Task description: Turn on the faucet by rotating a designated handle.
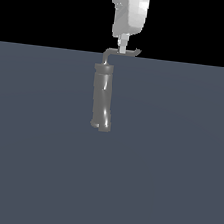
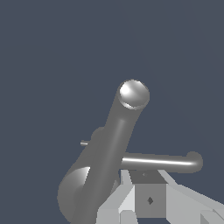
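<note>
The faucet point(image 1: 102, 100) is a tall glossy dark-grey cylinder standing on the flat grey floor. The wrist view sees it from above as a thick tube point(image 2: 114, 144). Its handle point(image 1: 123, 52), a thin dark-grey rod with a curved elbow and a small upturned tip, runs off the top toward the exterior view's right. The same handle point(image 2: 162, 162) shows in the wrist view. My gripper point(image 1: 122, 48) comes straight down from above, its fingers pressed together, with the tips touching the rod's middle. In the wrist view the gripper point(image 2: 148, 181) sits right beside the rod, nothing held between the fingers.
A flat dark blue-grey floor point(image 1: 176, 165) stretches all around the faucet. A short thin stub point(image 2: 84, 143) sticks out beside the cylinder in the wrist view. No other objects show.
</note>
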